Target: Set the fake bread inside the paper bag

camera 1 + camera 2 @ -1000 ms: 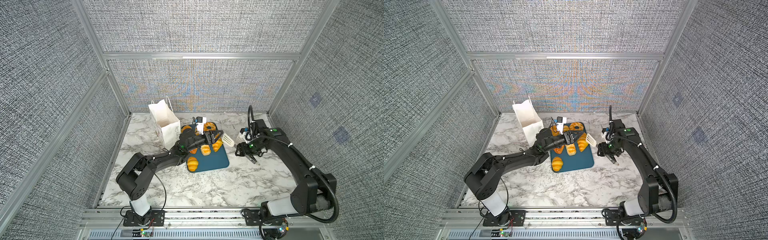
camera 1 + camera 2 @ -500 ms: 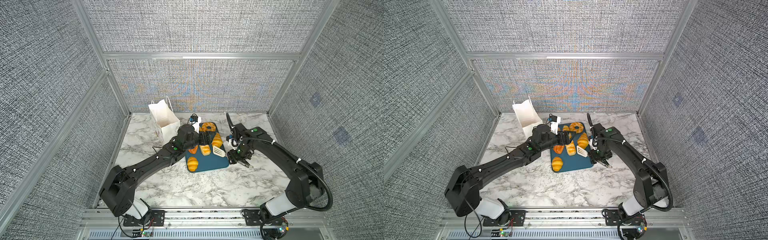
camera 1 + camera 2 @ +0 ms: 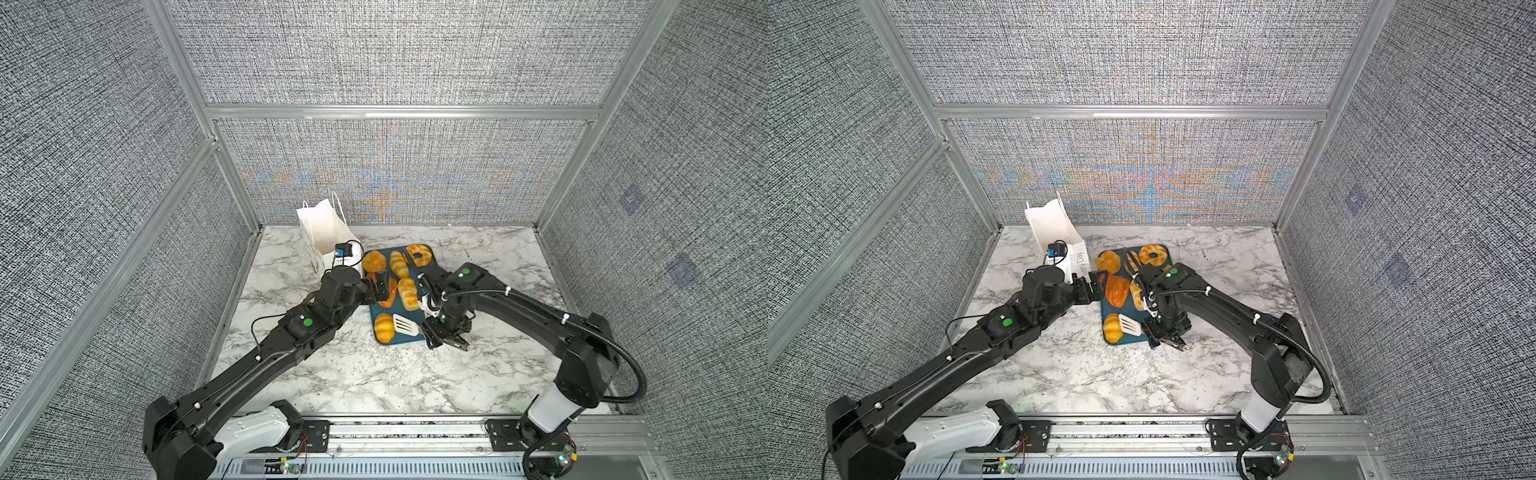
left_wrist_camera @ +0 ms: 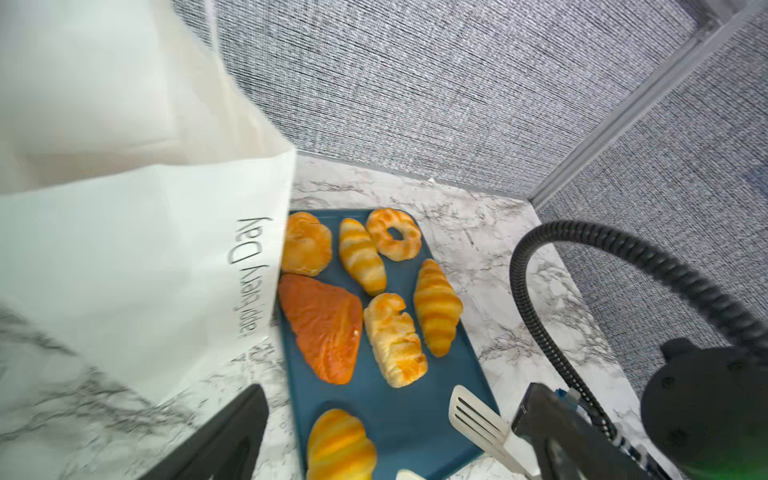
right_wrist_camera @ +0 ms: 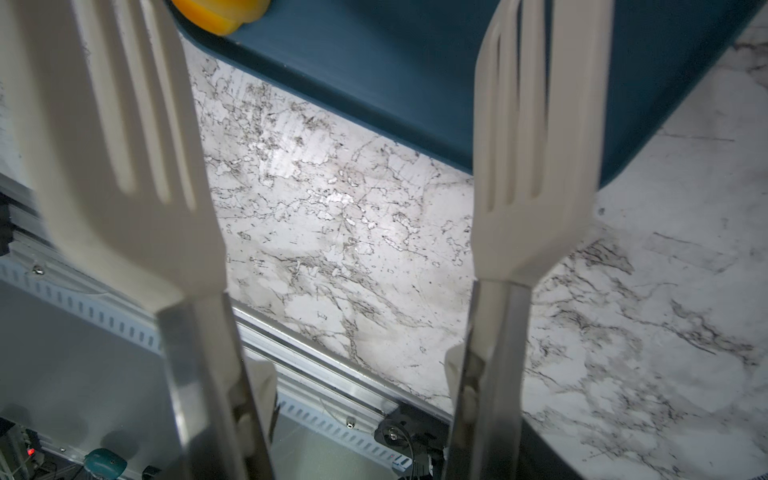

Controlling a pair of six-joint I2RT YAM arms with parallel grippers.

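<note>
Picking step: our right gripper point(image 3: 444, 336) holds the white slotted tongs point(image 5: 577, 166), blades spread and empty; next we straddle the near-edge croissant point(image 3: 384, 327) on the teal tray point(image 4: 399, 419).

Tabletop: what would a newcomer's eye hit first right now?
Seven glossy orange pieces of fake bread clustered on a dark-teal tray mid-table stand out first. Beside it, at back left, the white paper bag stands open, and the right gripper holds white slotted tongs over the tray's near edge.
</note>
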